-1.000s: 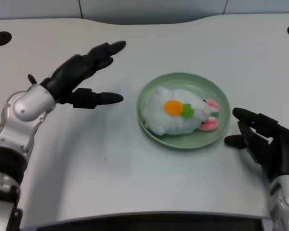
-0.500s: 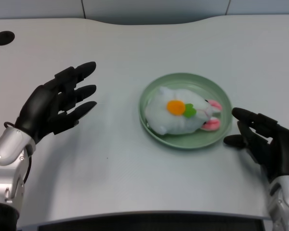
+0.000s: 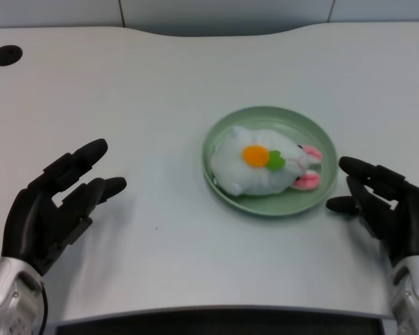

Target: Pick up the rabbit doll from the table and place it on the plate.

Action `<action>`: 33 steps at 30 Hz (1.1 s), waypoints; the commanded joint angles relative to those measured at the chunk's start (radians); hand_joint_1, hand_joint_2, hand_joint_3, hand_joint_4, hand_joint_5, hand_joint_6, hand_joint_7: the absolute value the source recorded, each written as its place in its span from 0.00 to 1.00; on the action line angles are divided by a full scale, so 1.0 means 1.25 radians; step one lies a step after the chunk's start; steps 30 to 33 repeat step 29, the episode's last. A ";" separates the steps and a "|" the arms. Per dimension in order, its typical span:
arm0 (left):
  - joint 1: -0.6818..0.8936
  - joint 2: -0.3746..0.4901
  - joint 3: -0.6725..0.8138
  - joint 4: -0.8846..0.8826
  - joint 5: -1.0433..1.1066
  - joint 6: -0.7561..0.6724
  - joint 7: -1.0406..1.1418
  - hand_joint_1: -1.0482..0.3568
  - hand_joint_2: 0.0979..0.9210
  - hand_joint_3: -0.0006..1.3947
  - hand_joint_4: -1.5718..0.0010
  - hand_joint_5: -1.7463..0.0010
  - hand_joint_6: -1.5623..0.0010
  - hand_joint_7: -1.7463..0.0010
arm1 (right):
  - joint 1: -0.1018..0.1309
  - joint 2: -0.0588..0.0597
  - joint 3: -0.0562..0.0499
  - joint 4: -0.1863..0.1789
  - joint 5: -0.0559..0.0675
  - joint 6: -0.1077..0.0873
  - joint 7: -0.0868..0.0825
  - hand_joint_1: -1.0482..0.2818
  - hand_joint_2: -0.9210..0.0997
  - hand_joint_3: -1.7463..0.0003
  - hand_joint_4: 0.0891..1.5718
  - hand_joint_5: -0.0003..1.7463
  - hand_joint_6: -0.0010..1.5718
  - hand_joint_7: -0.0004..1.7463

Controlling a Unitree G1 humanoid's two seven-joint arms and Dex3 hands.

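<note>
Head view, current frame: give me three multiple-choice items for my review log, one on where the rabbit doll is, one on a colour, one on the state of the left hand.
1. Where does the rabbit doll lie?
A. On the bare table
B. On the plate
C. In the left hand

2. What colour is the plate?
A. Pale green
B. Red
C. Black

3. What is the state of the left hand?
A. It grips the doll
B. It presses on the plate
C. It holds nothing, fingers apart

Answers:
1 B: the doll's white body sits inside the plate's rim.
2 A: the rim and inner surface show pale green against the white table.
3 C: the hand is at the picture's lower left, apart from the plate, with nothing between its spread fingers.
</note>
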 commanded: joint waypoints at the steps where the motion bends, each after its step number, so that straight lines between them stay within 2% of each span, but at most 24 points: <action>1: 0.018 -0.023 0.012 -0.047 -0.027 0.049 0.023 0.40 1.00 0.24 0.67 0.47 0.58 0.96 | 0.009 0.002 0.000 -0.021 0.005 0.023 -0.004 0.47 0.00 0.91 0.54 0.50 0.66 0.00; 3: 0.028 -0.030 0.017 -0.066 -0.034 0.077 0.039 0.39 1.00 0.24 0.66 0.46 0.57 0.96 | 0.010 0.003 0.000 -0.025 0.003 0.025 -0.006 0.48 0.00 0.91 0.54 0.50 0.66 0.00; 6: 0.038 -0.043 0.026 -0.077 -0.044 0.093 0.050 0.38 1.00 0.24 0.70 0.40 0.56 0.96 | 0.010 0.001 0.000 -0.017 0.001 0.014 -0.003 0.48 0.00 0.90 0.53 0.50 0.66 0.00; 11: 0.044 -0.052 0.039 -0.075 -0.061 0.106 0.045 0.36 1.00 0.25 0.70 0.34 0.54 0.97 | 0.010 -0.001 0.001 -0.016 -0.001 0.012 -0.003 0.47 0.00 0.90 0.53 0.50 0.66 0.00; 16: 0.043 -0.062 0.052 -0.054 -0.072 0.104 0.042 0.36 1.00 0.23 0.69 0.32 0.53 0.97 | 0.009 -0.005 0.000 -0.010 -0.003 0.005 0.000 0.47 0.00 0.90 0.53 0.50 0.66 0.00; 19: 0.040 -0.064 0.057 -0.045 -0.075 0.109 0.046 0.36 1.00 0.22 0.69 0.32 0.53 0.97 | 0.005 -0.005 -0.002 -0.005 0.002 0.007 0.003 0.47 0.00 0.90 0.53 0.51 0.66 0.00; 22: 0.036 -0.068 0.060 -0.037 -0.074 0.109 0.049 0.35 1.00 0.21 0.69 0.31 0.53 0.97 | 0.002 -0.007 -0.001 -0.002 0.000 0.005 0.003 0.48 0.00 0.90 0.54 0.51 0.66 0.00; 25: 0.033 -0.068 0.061 -0.030 -0.071 0.105 0.046 0.34 1.00 0.20 0.69 0.32 0.53 0.97 | -0.002 -0.007 -0.003 0.002 0.003 0.009 0.004 0.48 0.00 0.90 0.54 0.51 0.66 0.00; 28: 0.032 -0.074 0.060 -0.029 -0.070 0.099 0.049 0.36 1.00 0.21 0.68 0.32 0.52 0.97 | -0.008 -0.010 -0.005 0.019 0.001 -0.006 0.005 0.49 0.00 0.90 0.54 0.51 0.67 0.00; 33: 0.032 -0.076 0.059 -0.029 -0.067 0.097 0.051 0.36 1.00 0.21 0.68 0.32 0.52 0.97 | -0.009 -0.011 -0.005 0.020 0.000 -0.007 0.004 0.49 0.00 0.90 0.54 0.51 0.67 0.00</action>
